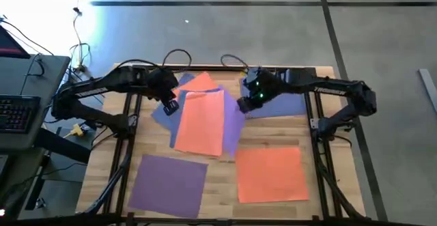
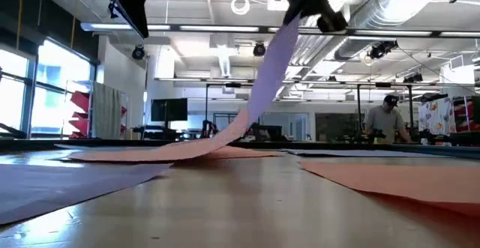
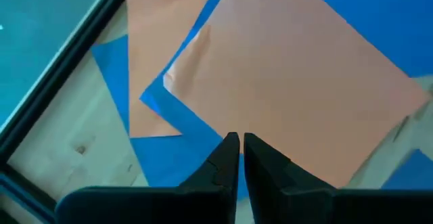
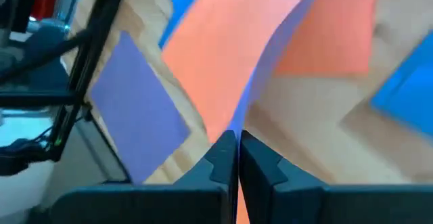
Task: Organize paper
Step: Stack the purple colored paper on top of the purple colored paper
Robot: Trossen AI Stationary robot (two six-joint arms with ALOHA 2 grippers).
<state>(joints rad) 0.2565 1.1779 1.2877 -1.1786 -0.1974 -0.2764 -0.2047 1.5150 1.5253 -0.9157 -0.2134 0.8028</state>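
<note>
A fanned pile of paper lies at the table's far middle: an orange sheet (image 1: 199,120) on top, with a purple sheet (image 1: 233,125), a blue sheet (image 1: 162,113) and another orange sheet (image 1: 198,81) under it. My right gripper (image 1: 242,105) is shut on the purple sheet's right edge, which is raised off the table. My left gripper (image 1: 171,106) hovers shut above the pile's left side (image 3: 238,143), with nothing in it. Lying flat on their own are a purple sheet (image 1: 167,184) near left, an orange sheet (image 1: 271,173) near right and a blue sheet (image 1: 283,104) far right. My right gripper pinches the purple sheet's right edge (image 4: 245,119) between its two fingers, pointing down from above; whether the orange sheet's edge is caught too, I cannot tell. The raised edge (image 2: 274,61) curves down from the fingers, and the sheet's left part rests on the pile (image 2: 187,149).
Black frame rails (image 1: 130,127) run along both table sides, where the arms' bases stand. Cables (image 1: 179,54) loop at the far edge. A desk with a keyboard (image 1: 17,110) stands off the left. A person (image 2: 384,121) is far behind the table.
</note>
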